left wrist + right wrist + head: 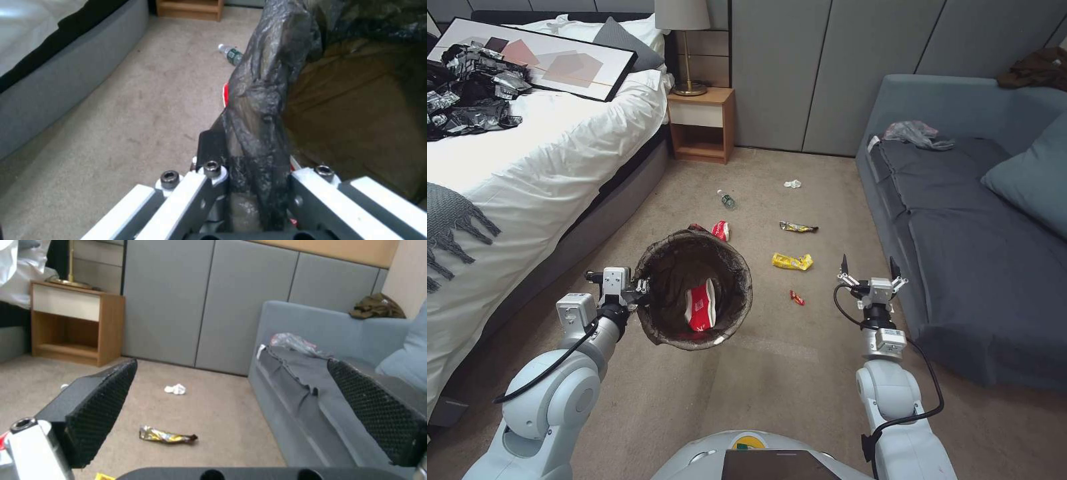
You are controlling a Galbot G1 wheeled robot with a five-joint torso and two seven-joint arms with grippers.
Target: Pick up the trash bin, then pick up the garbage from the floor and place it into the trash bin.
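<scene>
A: Start with the biggest thing. The trash bin (694, 293) hangs off the floor on the robot's left, between the bed (527, 173) and the scattered litter, mouth up, with a red-and-white snack packet (701, 307) already lying inside. What worries you there?

B: The hold. The left gripper (639, 288) has its fingers clamped on the rim, and in the left wrist view they seem to be pinching mostly the dark bag liner (262, 110) folded over the edge. If the liner slides on the plastic, I judge the bin could tip or drop and spill the packet.

A: And the right arm?

B: The right gripper (867, 270) hovers above the carpet near the sofa (960, 253), fingers spread wide and holding nothing. The sofa edge sits close beside it, so a careless reach risks a knock.

A: Now the litter on the floor.

B: The yellow wrapper (792, 261) lies flat near the bin; a second red-and-white packet (721, 230) lies just behind the bin's far rim, so a swinging bin could hide it or brush it. The dark foil wrapper (798, 227) lies farther out, the clear plastic bottle (726, 199) beyond that; being round, it may roll off under a pinch. The white tissue wad (792, 183) is farthest away.

A: Smallest?

B: A small red scrap (797, 298), flat on the carpet. Wide fingers may close on the pile and miss it.
</scene>
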